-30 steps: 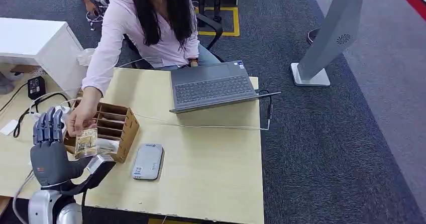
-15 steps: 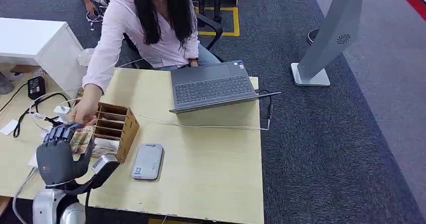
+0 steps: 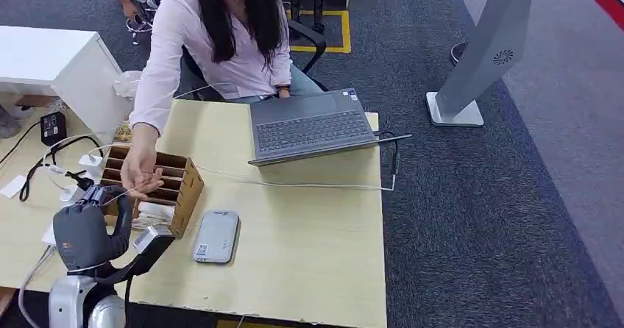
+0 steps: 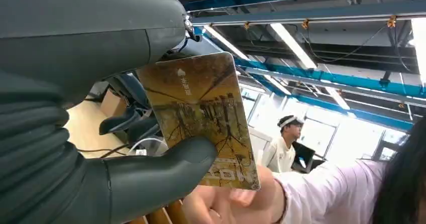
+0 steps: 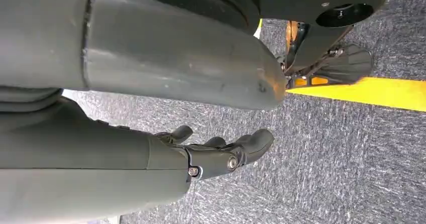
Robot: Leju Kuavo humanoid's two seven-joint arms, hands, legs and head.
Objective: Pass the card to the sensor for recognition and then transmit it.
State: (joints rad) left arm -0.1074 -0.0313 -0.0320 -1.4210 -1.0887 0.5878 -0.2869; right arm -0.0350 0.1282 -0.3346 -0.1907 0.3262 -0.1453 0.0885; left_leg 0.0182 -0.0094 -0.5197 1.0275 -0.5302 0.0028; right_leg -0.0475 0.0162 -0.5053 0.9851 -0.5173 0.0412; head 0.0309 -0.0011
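Sensor [image 3: 216,235] placement is what my coming move turns on: the flat grey pad lies on the desk [image 3: 309,232] just beside the wooden organizer [image 3: 163,188], off to the right of my left hand [image 3: 88,229] and lower than it. My left hand is by far the nearer one; my right hand [image 5: 221,153] hangs over the carpet, nothing in it, fingers loosely curled, though how tightly I cannot tell.

My left hand is clamped on the card [image 4: 201,118], thumb [image 4: 166,171] pressed across one face and the other fingers behind it. In my wrist view the card stands clear of my grip, most of its printed face exposed, with its long axis running across my grip. In the head view it shows edge-on, as a thin pale line at my fingertips.

A person's hand [image 3: 140,173] hovers near my fingers, above the organizer; in the wrist view it sits just behind the card's lower end, and I cannot tell whether it touches.

I judge the card must travel rightward and downward, face lowered flat over the sensor.
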